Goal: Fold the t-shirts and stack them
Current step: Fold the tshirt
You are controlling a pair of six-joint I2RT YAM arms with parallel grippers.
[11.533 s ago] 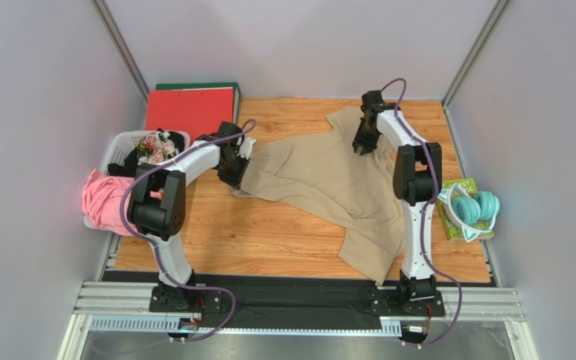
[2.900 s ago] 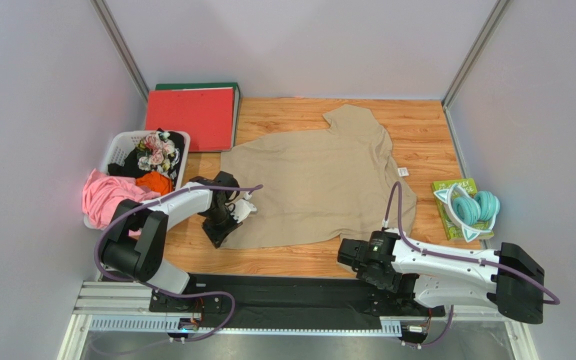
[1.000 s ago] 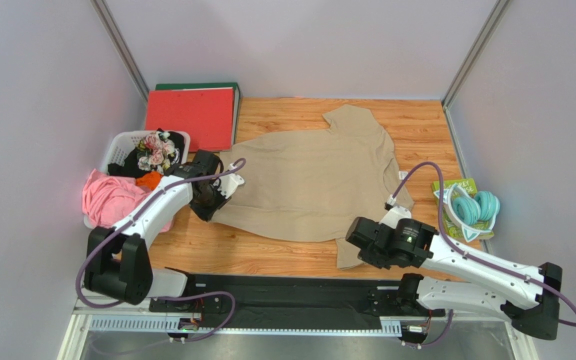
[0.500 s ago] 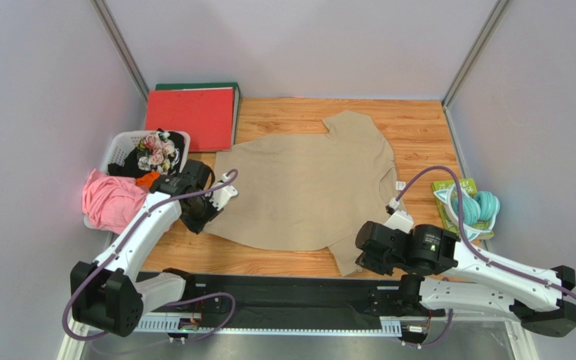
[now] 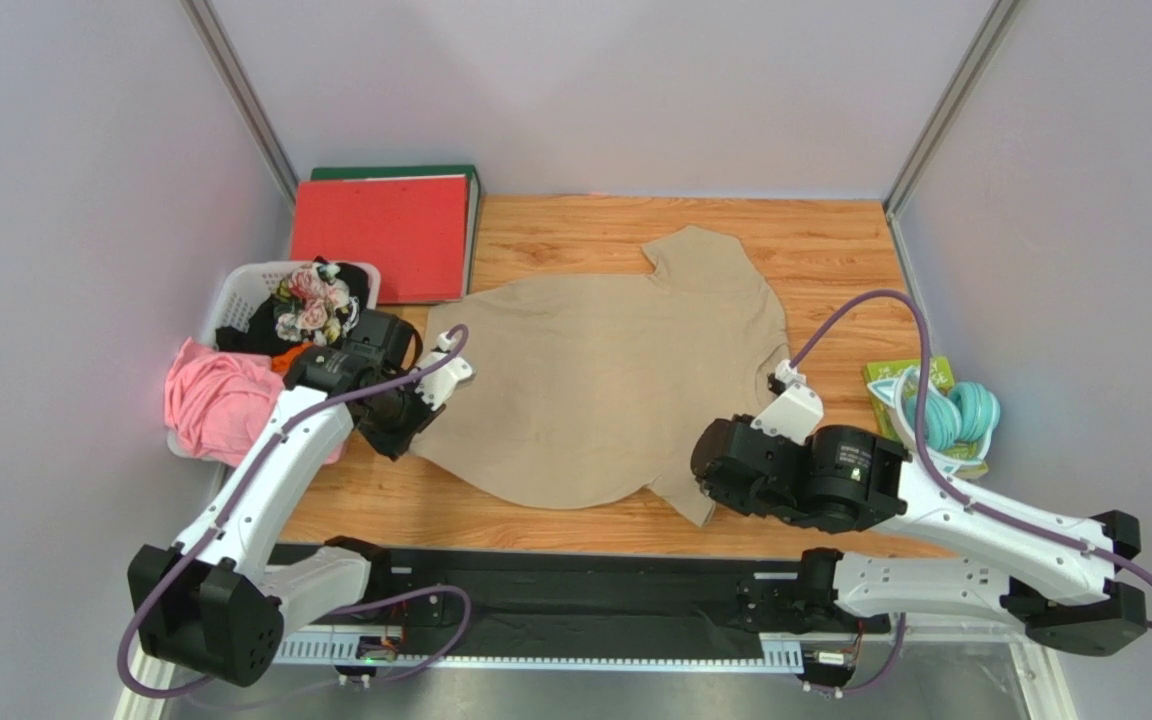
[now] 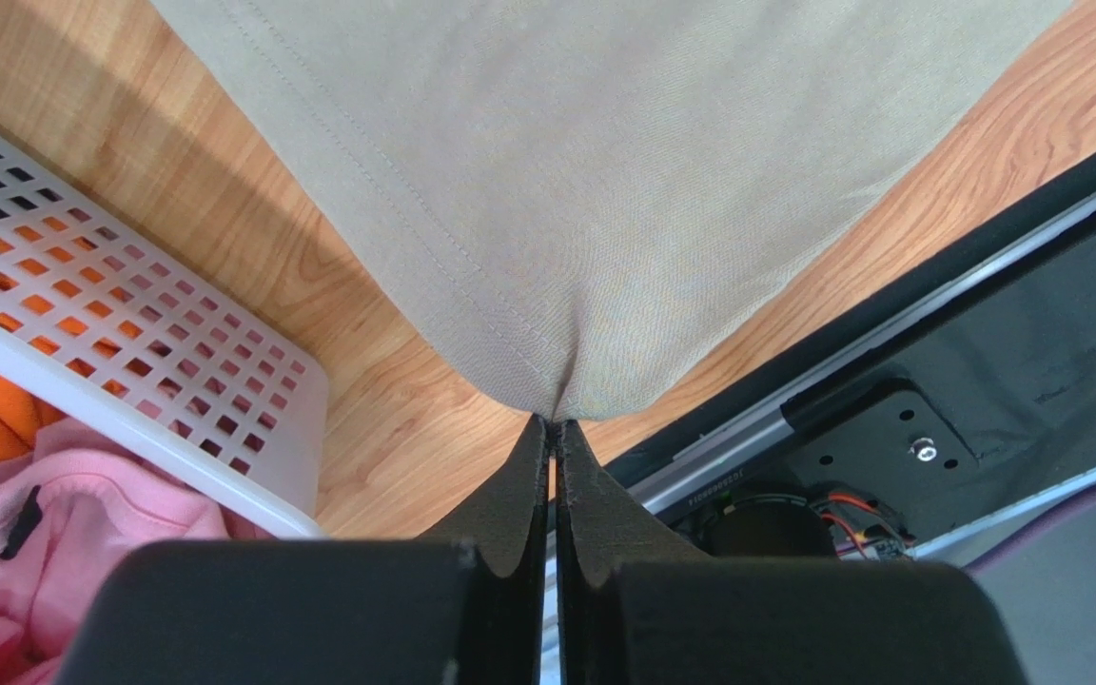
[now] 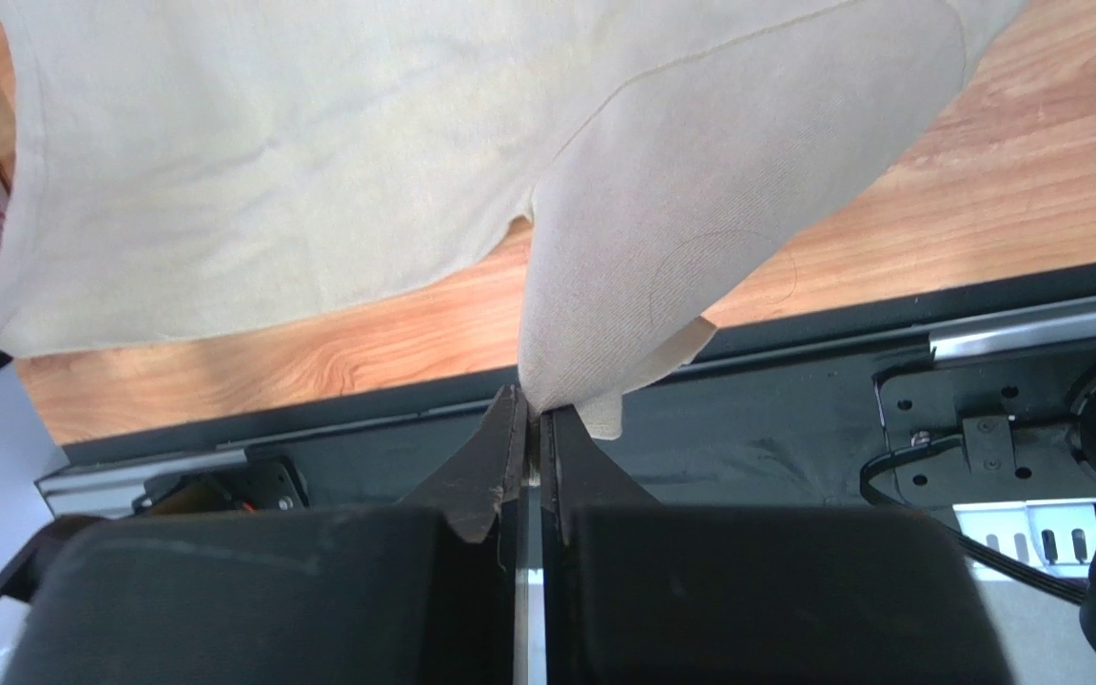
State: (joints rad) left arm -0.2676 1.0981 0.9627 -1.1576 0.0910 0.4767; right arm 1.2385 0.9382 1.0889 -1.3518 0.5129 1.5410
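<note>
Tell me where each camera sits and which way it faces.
Top external: above and behind the arms, looking down on the table, the t-shirt and both arms.
Left wrist: on the left arm, looking down past the left gripper, shut on a t-shirt corner; basket beside.
Right wrist: on the right arm, looking down past the right gripper, shut on another t-shirt edge.
Shared: all three show the same t-shirt; both wrist views show the table's near edge.

Bare wooden surface lies open far right, beyond the tan cloth t-shirt. A white perforated basket and flat red binder block the left; teal headphones crowd the right edge.
</note>
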